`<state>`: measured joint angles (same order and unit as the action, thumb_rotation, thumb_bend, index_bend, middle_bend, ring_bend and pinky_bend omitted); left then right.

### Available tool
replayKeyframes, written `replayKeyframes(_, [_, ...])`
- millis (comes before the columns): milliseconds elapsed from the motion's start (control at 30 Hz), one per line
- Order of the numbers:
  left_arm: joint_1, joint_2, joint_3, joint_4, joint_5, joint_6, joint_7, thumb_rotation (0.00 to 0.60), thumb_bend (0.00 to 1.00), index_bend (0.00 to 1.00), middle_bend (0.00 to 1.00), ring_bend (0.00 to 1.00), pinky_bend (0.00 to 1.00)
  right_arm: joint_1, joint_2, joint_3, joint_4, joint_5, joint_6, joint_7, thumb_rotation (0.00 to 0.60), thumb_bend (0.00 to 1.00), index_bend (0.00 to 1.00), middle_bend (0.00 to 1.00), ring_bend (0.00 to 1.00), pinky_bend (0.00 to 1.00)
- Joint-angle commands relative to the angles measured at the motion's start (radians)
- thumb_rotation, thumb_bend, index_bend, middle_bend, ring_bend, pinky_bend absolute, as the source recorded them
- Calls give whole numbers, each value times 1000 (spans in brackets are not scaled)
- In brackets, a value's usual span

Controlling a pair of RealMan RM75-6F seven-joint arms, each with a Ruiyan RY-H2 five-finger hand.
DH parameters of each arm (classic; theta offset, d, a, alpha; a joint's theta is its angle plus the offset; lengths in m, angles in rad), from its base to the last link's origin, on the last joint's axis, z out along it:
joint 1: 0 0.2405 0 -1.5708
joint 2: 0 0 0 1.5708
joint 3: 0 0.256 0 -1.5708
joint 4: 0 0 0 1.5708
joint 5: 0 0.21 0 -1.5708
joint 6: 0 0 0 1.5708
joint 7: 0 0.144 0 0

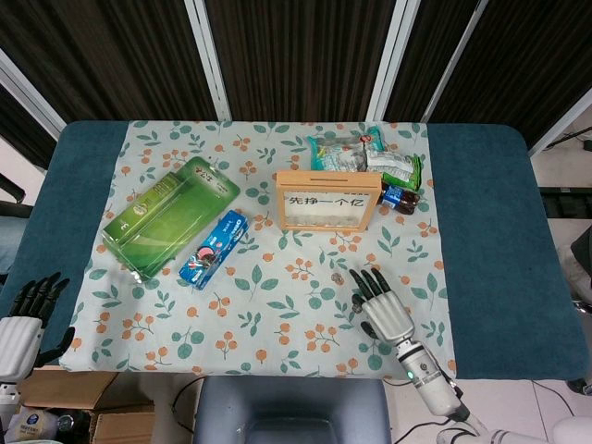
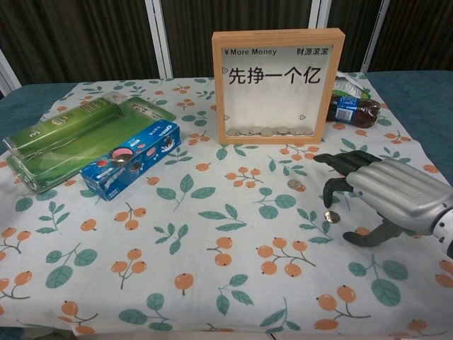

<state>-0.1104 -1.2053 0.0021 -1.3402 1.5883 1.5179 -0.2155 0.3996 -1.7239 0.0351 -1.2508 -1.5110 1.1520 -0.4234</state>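
A wooden-framed coin box (image 1: 327, 199) (image 2: 278, 85) with a clear front stands upright at mid-table, with several coins lying in its bottom. Two loose coins lie on the floral cloth in front of it, one (image 1: 339, 277) (image 2: 295, 185) nearer the box and one (image 2: 331, 217) nearer the table's front. My right hand (image 1: 381, 310) (image 2: 382, 195) hovers palm down over the second coin, fingers apart and bent down, fingertips beside it and holding nothing. My left hand (image 1: 23, 324) hangs off the table's near left corner, fingers spread and empty.
A green clear-lidded box (image 1: 169, 217) (image 2: 78, 138) and a blue biscuit box (image 1: 214, 248) (image 2: 131, 159) lie left of the coin box. Snack bags (image 1: 347, 150) and a small cola bottle (image 1: 400, 198) (image 2: 354, 110) lie behind and right of it.
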Motion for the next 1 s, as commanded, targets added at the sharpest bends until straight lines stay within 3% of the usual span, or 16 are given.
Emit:
replayKeyframes(33, [0,1,0,1,-2,-2,-2,600,406,0,0,0,47,3,0,0,2,4,-4,-2,600,398,516,0,0,0])
replayKeyframes(400, [2,2,0,3,-4,-1,-2,600,406,0,0,0,47,9,-5,-7,9,20,-17,-11,600,398,504,0,0,0])
replayKeyframes(1000, [2,-2,-1,11,-7,-5,-7,600,406,0,0,0,47,13,-21,-15,28,34,-24,-13,600,398,564,0,0,0])
